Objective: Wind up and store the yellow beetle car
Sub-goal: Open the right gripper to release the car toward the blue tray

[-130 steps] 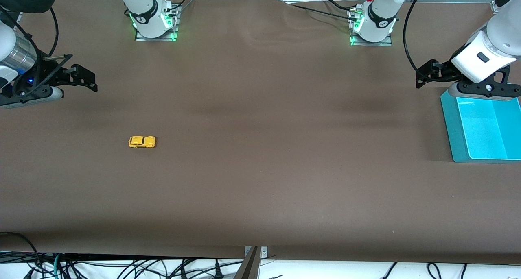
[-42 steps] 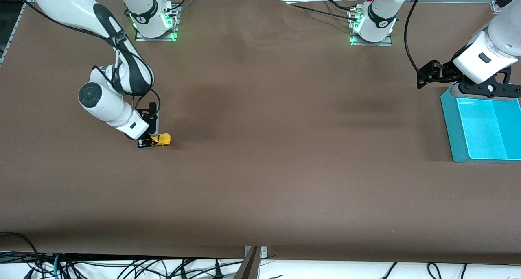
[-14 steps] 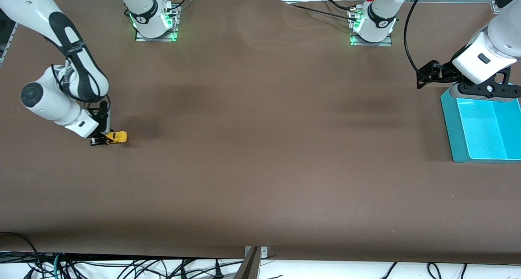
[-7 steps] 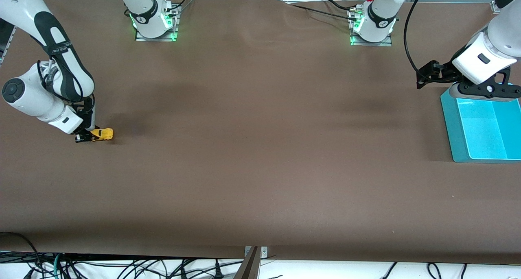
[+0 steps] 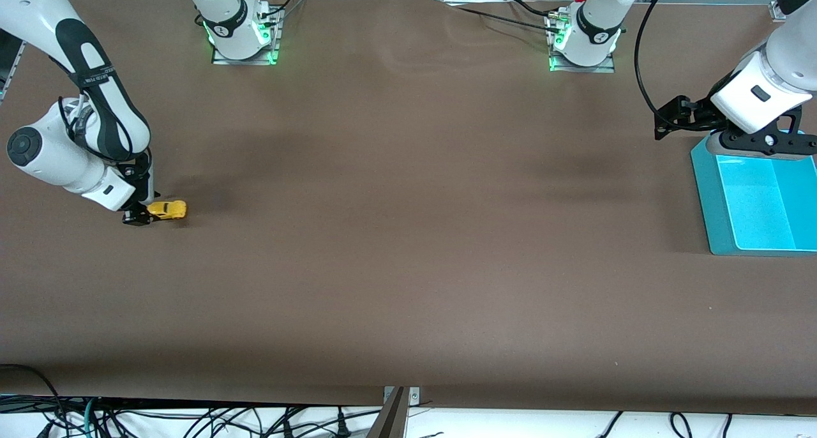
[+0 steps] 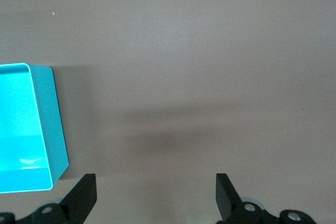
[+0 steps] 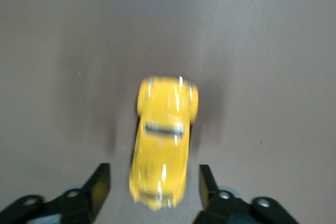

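From the front camera we see the yellow beetle car (image 5: 167, 210) on the brown table (image 5: 408, 265) at the right arm's end, with the right gripper (image 5: 142, 216) low beside it, though that view does not let us judge the fingers. The right wrist view settles it: the car (image 7: 165, 145) sits between the two fingertips (image 7: 100, 182), which stand spread with a gap on each side and do not touch the body, so this claw is open around the car's end nearest the wrist. The right arm bends down steeply from its base, elbow raised, wrist angled toward the table.

At the left arm's end of the table we see the teal bin (image 5: 756, 202), and the left gripper (image 5: 670, 115) waits in the air just beside the bin's edge nearest the bases. Its wrist view shows the fingers (image 6: 84, 195) wide apart over bare table, with a corner of the bin (image 6: 50, 124), holding nothing.
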Controlling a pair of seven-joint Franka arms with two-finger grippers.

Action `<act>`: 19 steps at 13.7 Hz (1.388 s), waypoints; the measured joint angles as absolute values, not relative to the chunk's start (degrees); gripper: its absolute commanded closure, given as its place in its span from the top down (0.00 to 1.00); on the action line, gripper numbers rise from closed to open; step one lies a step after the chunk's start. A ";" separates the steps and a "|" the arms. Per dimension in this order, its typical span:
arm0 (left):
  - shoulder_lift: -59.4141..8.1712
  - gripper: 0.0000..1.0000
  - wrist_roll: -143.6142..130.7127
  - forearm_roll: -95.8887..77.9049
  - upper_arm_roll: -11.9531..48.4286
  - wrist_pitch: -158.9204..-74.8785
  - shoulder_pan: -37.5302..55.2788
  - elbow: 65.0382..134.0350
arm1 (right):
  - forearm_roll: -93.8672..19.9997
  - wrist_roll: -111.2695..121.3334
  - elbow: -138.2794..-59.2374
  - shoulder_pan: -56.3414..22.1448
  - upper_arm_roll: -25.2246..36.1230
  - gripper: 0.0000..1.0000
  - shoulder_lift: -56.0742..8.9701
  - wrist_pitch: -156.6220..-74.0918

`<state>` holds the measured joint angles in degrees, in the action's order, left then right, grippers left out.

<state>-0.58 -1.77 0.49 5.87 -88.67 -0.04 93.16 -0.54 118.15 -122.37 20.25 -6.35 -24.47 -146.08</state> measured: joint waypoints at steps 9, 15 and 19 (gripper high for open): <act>-0.62 1.00 -1.77 0.49 5.95 -88.64 0.10 93.16 | -0.52 108.96 -110.09 20.21 -9.80 1.00 -21.09 -130.40; -1.21 1.00 -1.77 0.49 6.27 -84.97 0.41 93.15 | -0.48 96.24 -104.41 20.17 -12.86 1.00 -11.97 -118.19; -1.26 1.00 -1.54 0.49 6.27 -84.73 0.40 93.15 | 0.71 87.22 -99.73 20.12 -14.43 1.00 -9.58 -110.63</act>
